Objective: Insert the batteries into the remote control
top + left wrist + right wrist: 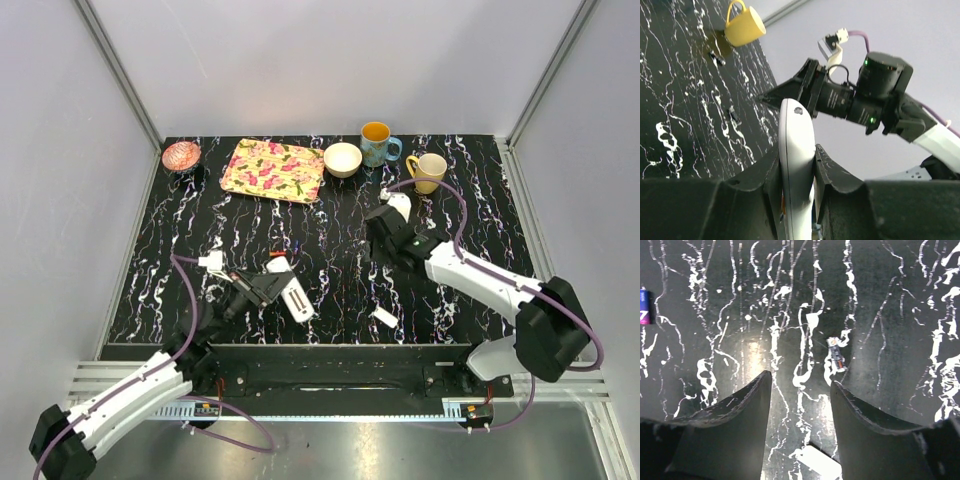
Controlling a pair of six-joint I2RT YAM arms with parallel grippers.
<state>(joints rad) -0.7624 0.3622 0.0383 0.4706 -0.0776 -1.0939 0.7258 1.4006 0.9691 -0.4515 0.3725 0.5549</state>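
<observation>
Left claw [797,155] grips the one remote [795,125]; right claw [801,377], beyond the remote, gapes empty above two batteries [836,355] on desk [890,315].

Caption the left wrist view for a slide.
The left hand clamps the remote control; right arm and yellow mug beyond.

top view high, looks down; wrist views close, low; all share table [340,225].

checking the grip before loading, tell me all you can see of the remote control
The remote control is a slim, glossy white plastic bar with a rounded end bearing a small dark dot. The left gripper clamps its sides between black fingers, and its free end points toward the right arm.
</observation>
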